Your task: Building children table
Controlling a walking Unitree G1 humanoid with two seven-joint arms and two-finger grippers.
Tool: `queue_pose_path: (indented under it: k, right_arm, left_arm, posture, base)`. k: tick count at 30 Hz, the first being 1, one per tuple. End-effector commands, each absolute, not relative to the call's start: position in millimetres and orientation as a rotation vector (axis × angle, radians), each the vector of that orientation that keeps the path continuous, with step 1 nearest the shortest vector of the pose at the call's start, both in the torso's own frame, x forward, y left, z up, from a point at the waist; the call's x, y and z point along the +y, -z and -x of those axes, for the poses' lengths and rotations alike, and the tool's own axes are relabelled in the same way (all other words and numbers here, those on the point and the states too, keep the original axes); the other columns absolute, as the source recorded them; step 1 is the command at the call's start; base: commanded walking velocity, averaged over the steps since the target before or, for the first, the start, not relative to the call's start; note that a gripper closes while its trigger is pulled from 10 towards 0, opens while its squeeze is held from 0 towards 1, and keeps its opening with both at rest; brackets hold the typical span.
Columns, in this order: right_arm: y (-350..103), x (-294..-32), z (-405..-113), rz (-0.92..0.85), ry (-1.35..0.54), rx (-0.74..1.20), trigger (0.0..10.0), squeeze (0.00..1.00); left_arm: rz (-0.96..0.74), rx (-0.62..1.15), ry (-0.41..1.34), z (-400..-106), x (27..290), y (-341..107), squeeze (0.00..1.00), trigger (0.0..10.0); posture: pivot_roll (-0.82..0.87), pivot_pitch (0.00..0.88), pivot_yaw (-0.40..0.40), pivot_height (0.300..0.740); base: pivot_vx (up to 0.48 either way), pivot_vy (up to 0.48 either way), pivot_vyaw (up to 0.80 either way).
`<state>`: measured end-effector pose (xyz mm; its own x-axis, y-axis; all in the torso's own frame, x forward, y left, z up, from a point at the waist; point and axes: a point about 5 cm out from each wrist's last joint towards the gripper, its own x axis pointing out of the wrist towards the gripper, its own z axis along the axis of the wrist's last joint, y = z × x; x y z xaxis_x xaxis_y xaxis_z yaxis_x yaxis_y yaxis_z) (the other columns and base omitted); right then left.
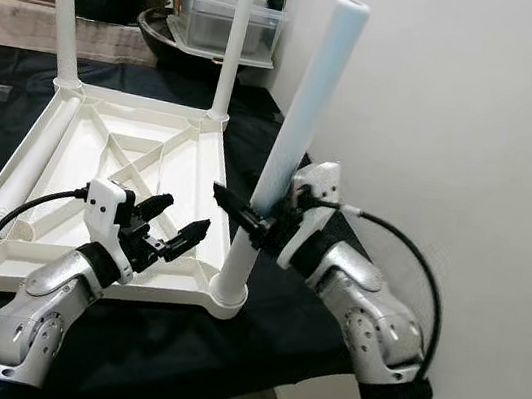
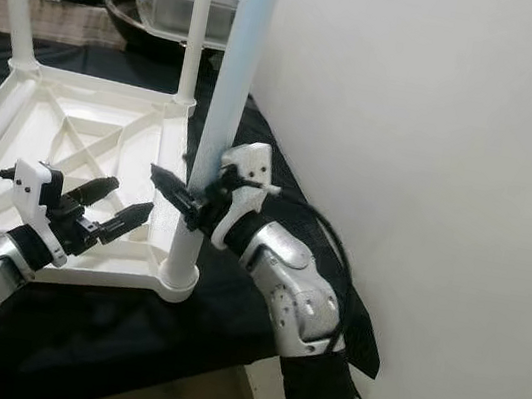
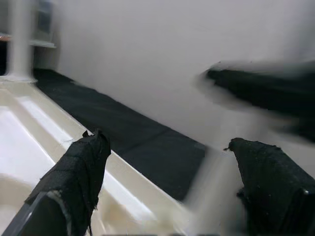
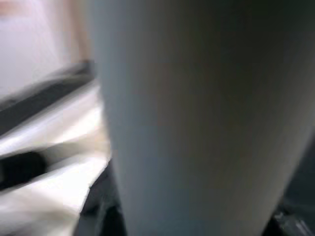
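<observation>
Left eye view: we see a white tabletop (image 1: pixel 122 151) lying upside down on a black cloth (image 1: pixel 172 347); we place everything relative to this tabletop.
Tabletop: ribbed underside faces up, with diagonal braces crossing its middle.
Held leg: pale blue-white leg (image 1: pixel 297 134) stands in the tabletop's near right corner socket (image 1: pixel 229 295), tilted, its top leaning away from the tabletop toward the wall (image 1: pixel 461 119).
Right gripper: we see the right gripper (image 1: pixel 248 215) clamped around the held leg a little above the socket, black fingers on either side of the tube; in the right wrist view the leg sits right against the camera, blurred.
Left gripper: left gripper (image 1: pixel 173 225) hovers over the tabletop's near edge, just beside the socket, fingers spread wide and holding nothing; we see no contact with the leg.
Far legs: far left leg (image 1: pixel 63 0) and far right leg (image 1: pixel 237 33) stand upright in the tabletop's two far corners.
Loose leg: another leg (image 1: pixel 22 171) lies flat along the tabletop's left edge.
Behind tabletop: clear lidded container (image 1: pixel 224 16) on a dark pan, past the far edge.
Left wrist view: blurred; we make out the tabletop rim, the black cloth and the wall between the two fingers (image 3: pixel 81 169).
</observation>
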<state>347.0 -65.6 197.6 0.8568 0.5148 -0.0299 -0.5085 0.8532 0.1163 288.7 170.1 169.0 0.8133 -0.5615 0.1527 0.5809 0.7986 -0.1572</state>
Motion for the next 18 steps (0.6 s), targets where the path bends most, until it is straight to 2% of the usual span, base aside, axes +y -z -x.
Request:
queue_pose_path:
  k: [1, 2, 3, 4, 7, 8, 9, 10, 11, 12, 13, 18]
  right_arm:
    - [-156, -105, -361, -0.041, -0.154, 0.287, 0.0, 0.00]
    - [-156, -105, -361, -0.041, -0.154, 0.287, 0.0, 0.00]
    - [-142, -127, -363, -0.048, 0.042, 0.359, 0.0, 0.00]
    - [-135, -139, -361, -0.084, 0.116, 0.390, 0.0, 0.00]
    - [-132, -144, -359, -0.109, 0.129, 0.395, 0.0, 0.00]
    - [-138, -136, -355, -0.155, 0.056, 0.361, 8.7, 0.00]
    - [-138, -136, -355, -0.155, 0.056, 0.361, 8.7, 0.00]
    - [-155, -117, -347, -0.175, -0.105, 0.256, 10.0, 0.00]
    - [-155, -117, -347, -0.175, -0.105, 0.256, 10.0, 0.00]
    - [-167, -103, -340, -0.182, -0.217, 0.180, 10.0, 0.00]
    - [-176, -95, -333, -0.201, -0.300, 0.119, 10.0, 1.00]
    - [-190, -92, -330, -0.210, -0.348, 0.035, 10.0, 1.00]
  left_arm:
    - [0.197, -0.083, 0.606, -287, 172, -165, 0.00, 10.0]
    - [0.197, -0.083, 0.606, -287, 172, -165, 0.00, 10.0]
    - [0.198, -0.083, 0.606, -287, 172, -165, 0.00, 10.0]
    - [0.199, -0.083, 0.607, -287, 171, -165, 0.00, 10.0]
    - [0.200, -0.084, 0.607, -287, 171, -166, 0.00, 10.0]
    - [0.201, -0.084, 0.608, -287, 172, -166, 0.00, 10.0]
    - [0.201, -0.084, 0.608, -287, 172, -166, 0.00, 10.0]
    - [0.203, -0.084, 0.614, -287, 172, -166, 0.00, 10.0]
    - [0.203, -0.084, 0.614, -287, 172, -166, 0.00, 10.0]
    - [0.205, -0.083, 0.617, -287, 171, -166, 0.00, 10.0]
    - [0.205, -0.083, 0.620, -287, 171, -166, 0.00, 10.0]
    - [0.204, -0.084, 0.614, -287, 171, -166, 0.00, 10.0]
  posture:
    - [0.16, 0.000, -0.193, 0.740]
    - [0.16, 0.000, -0.193, 0.740]
    - [0.16, 0.000, -0.195, 0.740]
    - [0.16, 0.000, -0.195, 0.740]
    - [0.16, 0.000, -0.195, 0.740]
    - [0.14, 0.000, -0.180, 0.740]
    - [0.14, 0.000, -0.180, 0.740]
    - [0.13, 0.000, -0.174, 0.740]
    - [0.13, 0.000, -0.174, 0.740]
    - [0.13, 0.000, -0.174, 0.740]
    - [0.13, 0.000, -0.174, 0.740]
    - [0.13, 0.000, -0.182, 0.740]
  base:
    - [0.000, 0.000, 0.00]
    - [0.000, 0.000, 0.00]
    - [0.000, 0.000, 0.00]
    - [0.000, 0.000, 0.00]
    - [0.000, 0.000, 0.00]
    - [0.000, 0.000, 0.00]
    - [0.000, 0.000, 0.00]
    - [0.000, 0.000, 0.00]
    - [0.000, 0.000, 0.00]
    - [0.000, 0.000, 0.00]
    - [0.000, 0.000, 0.00]
    - [0.000, 0.000, 0.00]
